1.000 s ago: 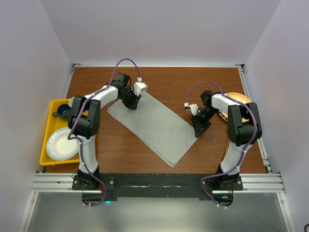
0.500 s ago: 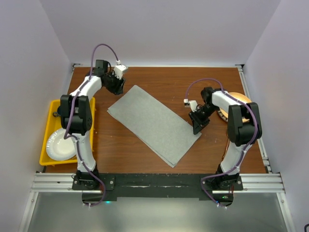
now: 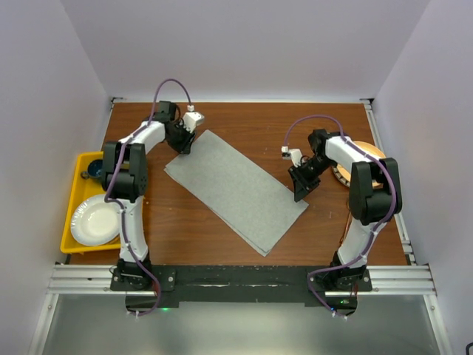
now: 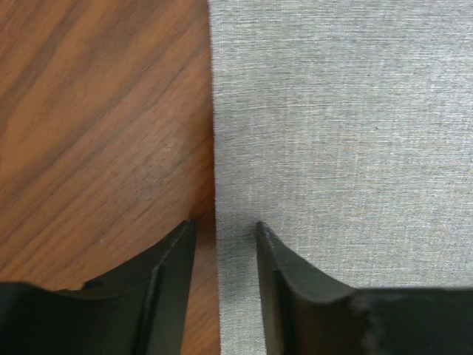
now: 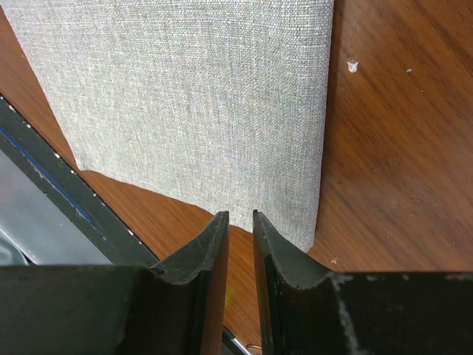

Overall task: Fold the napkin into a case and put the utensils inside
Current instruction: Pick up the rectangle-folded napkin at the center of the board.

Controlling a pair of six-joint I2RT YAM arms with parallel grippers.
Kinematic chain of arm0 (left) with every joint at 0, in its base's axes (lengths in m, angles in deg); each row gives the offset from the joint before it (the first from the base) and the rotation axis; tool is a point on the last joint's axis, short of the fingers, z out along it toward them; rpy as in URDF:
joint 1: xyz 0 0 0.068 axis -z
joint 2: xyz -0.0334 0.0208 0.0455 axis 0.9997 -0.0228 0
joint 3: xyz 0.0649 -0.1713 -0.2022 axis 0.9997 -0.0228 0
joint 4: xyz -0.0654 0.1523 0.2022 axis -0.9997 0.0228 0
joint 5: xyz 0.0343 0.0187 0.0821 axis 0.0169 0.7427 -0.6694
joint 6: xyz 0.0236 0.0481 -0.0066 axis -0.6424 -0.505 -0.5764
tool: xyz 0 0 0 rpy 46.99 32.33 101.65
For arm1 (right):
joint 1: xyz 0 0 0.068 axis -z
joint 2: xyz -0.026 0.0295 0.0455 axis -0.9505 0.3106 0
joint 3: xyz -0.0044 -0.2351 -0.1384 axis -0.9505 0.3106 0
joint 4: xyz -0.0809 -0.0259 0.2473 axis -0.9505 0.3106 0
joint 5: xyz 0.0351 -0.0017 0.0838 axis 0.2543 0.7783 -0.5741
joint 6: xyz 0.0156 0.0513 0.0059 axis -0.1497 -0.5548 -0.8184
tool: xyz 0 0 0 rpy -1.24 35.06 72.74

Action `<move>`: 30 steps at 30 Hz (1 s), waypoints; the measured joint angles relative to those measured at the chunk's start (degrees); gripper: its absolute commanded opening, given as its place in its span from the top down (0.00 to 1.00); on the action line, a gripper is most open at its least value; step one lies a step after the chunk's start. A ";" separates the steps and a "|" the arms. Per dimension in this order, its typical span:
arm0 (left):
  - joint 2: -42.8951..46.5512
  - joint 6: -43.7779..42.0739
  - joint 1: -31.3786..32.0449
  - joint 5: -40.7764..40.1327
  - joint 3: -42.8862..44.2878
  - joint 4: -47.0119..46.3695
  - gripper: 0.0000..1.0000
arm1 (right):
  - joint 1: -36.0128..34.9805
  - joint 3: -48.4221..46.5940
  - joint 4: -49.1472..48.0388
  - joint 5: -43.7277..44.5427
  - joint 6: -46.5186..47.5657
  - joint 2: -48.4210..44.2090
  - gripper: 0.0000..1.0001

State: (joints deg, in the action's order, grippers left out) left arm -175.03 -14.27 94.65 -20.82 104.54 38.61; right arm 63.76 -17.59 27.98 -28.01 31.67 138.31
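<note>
Open table flanks the napkin; tray crowds left.

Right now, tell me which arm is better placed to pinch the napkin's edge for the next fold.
Left, probably. The left tool straddles the edge of the napkin, jaws apart, one finger over cloth, one over the table. The right tool sits by a corner, jaws only narrowly apart.

left arm reaching far forward | left gripper pointing down, jaws a bit apart | right arm bent inward | right gripper down low, jaws only a sliver apart
</note>
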 measured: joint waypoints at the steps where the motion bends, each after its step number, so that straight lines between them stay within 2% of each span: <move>1: 0.20 -0.20 0.26 -0.37 -0.31 -0.31 0.62 | 0.00 -0.13 0.07 -0.02 -0.07 0.00 0.76; 4: 0.81 -1.29 1.77 -1.95 -1.36 -1.20 0.68 | 0.00 -0.70 0.00 -0.02 -0.15 0.00 0.76; 6: 1.14 -1.84 2.86 -2.99 -1.97 -1.95 0.80 | 0.00 -0.81 -0.02 -0.02 -0.22 0.00 0.76; 7: 1.22 -2.05 3.34 -3.52 -2.16 -2.29 0.90 | 0.00 -0.81 0.00 0.00 -0.31 0.00 0.76; 9: 1.25 -2.49 4.26 -4.37 -2.32 -2.62 0.99 | 0.00 -0.81 -0.02 -0.02 -0.39 0.00 0.76; 13: 0.70 -2.75 4.96 -6.99 -1.25 -2.43 1.00 | 0.00 -0.85 -0.07 0.00 -0.63 0.00 0.76; 20: -4.55 -2.95 2.69 -7.72 7.80 -1.25 1.00 | 0.00 -1.42 -0.46 -0.59 -1.99 0.02 0.76; 30: -2.05 -4.24 3.72 -4.44 8.13 1.18 1.00 | 0.00 -1.42 -1.44 -1.57 -4.42 0.00 0.76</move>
State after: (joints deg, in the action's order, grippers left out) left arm -177.09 -18.51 98.37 -25.26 112.67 39.79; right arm 63.76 -19.01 26.54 -29.59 27.25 138.31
